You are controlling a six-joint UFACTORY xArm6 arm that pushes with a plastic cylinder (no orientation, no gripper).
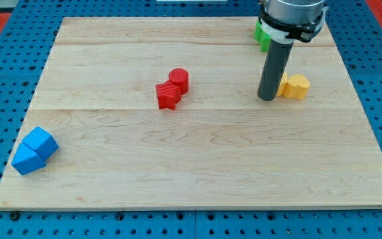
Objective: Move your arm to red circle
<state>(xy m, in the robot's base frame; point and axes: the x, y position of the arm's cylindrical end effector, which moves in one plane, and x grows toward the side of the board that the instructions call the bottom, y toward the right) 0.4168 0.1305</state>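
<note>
Nearest the camera, two blue blocks [34,151] sit far left of my tip [267,98]. I carry no claw, only a rod. My tip touches the yellow block [294,86]; the red circle [179,79] lies well leftward, against the red star [168,95].

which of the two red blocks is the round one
The red circle, the upper-right of the touching pair; the red star below-left has points. My tip sits far right.

dark rod upright, my tip [267,98] on board
</note>
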